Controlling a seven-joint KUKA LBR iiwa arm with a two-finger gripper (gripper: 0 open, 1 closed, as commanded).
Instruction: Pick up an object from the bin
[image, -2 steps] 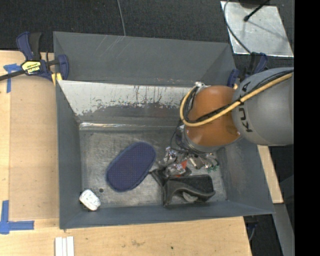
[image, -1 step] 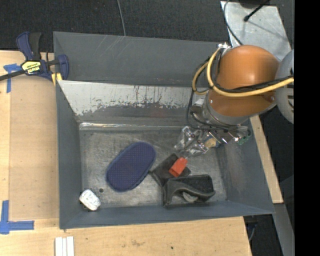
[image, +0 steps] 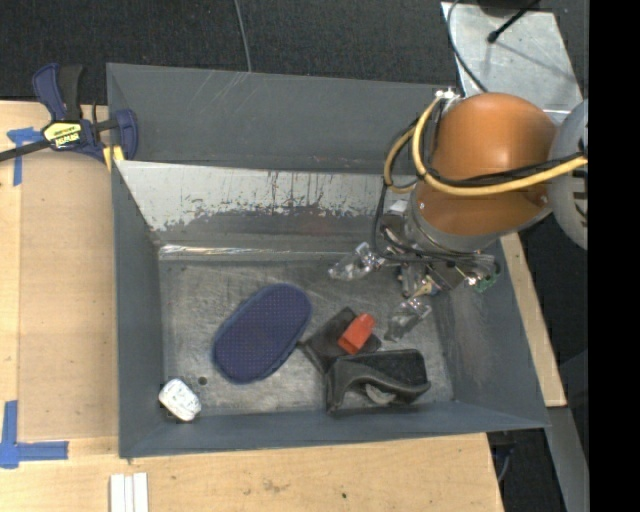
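While its fingers stood apart and empty, the gripper hung near an orange block (the approach stage, seemingly), with descent and closing likely next.

Small orange block, tilted, lying on a black piece, right of centre on bin floor

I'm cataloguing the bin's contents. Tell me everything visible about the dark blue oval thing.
The dark blue oval pad looks soft, with a fine woven texture. It lies flat on the bin's floor, left of centre, slanting up rightward. Its right end nears a black thing; contact is unclear.
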